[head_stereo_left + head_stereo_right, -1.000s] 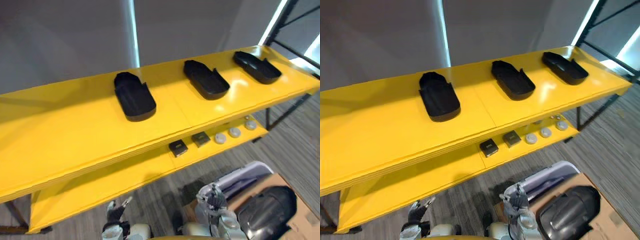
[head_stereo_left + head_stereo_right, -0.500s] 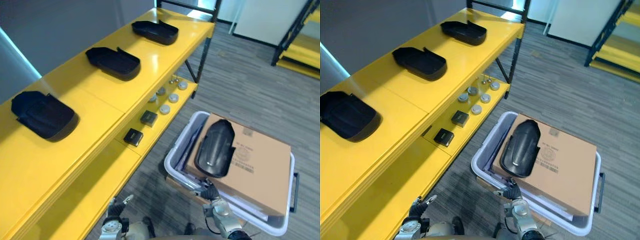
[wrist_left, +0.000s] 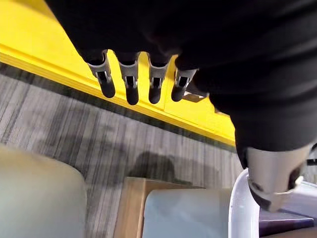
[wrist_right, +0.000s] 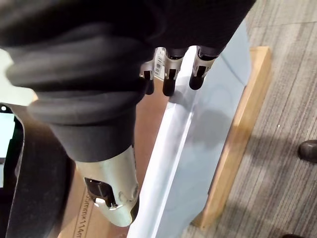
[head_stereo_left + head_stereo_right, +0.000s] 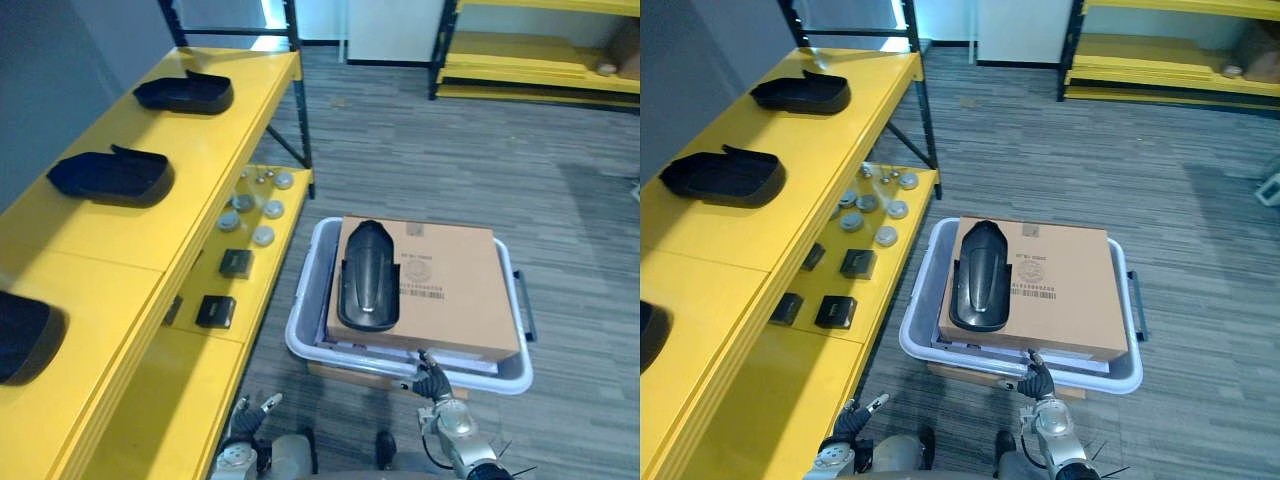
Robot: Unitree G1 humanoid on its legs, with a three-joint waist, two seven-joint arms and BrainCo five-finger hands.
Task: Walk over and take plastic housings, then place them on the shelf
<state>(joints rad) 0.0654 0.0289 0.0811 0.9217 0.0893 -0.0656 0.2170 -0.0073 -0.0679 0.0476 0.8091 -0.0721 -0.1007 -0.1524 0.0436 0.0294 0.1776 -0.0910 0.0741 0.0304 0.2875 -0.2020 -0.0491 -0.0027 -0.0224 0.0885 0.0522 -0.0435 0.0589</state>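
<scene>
- Down at 6 o'clock, the left hand [image 5: 248,415] hangs low, fingers loose and straight, holding nothing.
- At 5 o'clock, the right hand [image 5: 430,378] is likewise relaxed and empty, just beside the tub's [image 5: 298,330] near rim, probably ready to reach in.
- Just past it, toward 12 o'clock, one black housing [image 5: 366,275] lies on a cardboard box [image 5: 450,290] in the tub, raised within easy reach.
- Off at 9 to 11 o'clock, the shelved housings [image 5: 110,175] sit spaced along the yellow shelf [image 5: 170,225], with gaps between them.

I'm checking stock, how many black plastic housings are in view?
4. On the yellow shelf top: far housing, middle housing, near housing cut by the view's edge. Fourth housing on the cardboard box in the bin. Others may be hidden.
</scene>
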